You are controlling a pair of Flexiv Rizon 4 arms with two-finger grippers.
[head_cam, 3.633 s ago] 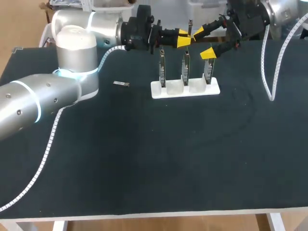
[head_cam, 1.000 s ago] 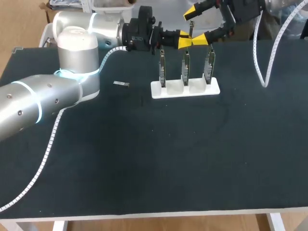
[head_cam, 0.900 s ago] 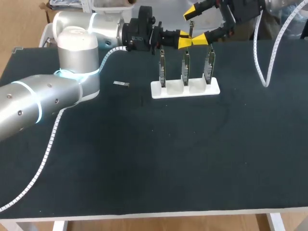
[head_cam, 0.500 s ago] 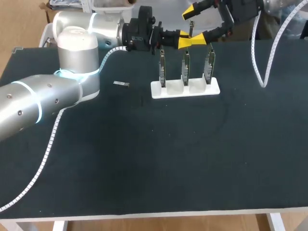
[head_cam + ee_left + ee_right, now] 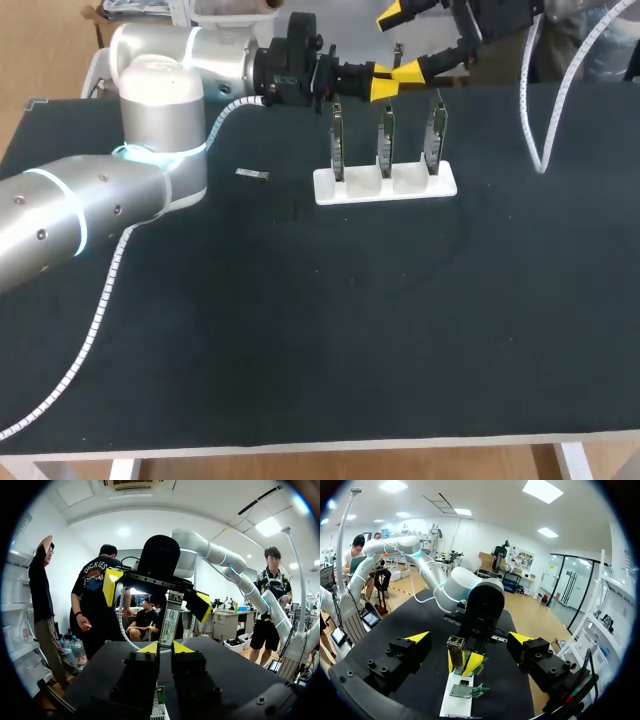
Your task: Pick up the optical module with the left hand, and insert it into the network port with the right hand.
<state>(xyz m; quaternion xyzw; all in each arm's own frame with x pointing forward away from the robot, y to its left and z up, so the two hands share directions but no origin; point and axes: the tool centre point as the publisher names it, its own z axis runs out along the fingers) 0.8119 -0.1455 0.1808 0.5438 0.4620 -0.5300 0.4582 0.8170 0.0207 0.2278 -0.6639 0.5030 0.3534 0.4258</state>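
Upper middle of the head view, over the white stand (image 5: 385, 186) of three upright circuit boards (image 5: 385, 135), the left pincer (image 5: 385, 83) pinches the optical module (image 5: 169, 622) upright, so pickup looks done. The right pincer (image 5: 412, 40) sits spread around the module, not yet gripping; handover and insertion remain. A small loose part (image 5: 252, 175) lies left of the stand on the tabletop (image 5: 300, 320), clear of both arms.

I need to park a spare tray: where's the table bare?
Bare: the table in front of the white stand down to its front edge, and right of the stand. Crowded: above the stand, where left tool, right tool and the optical module meet.
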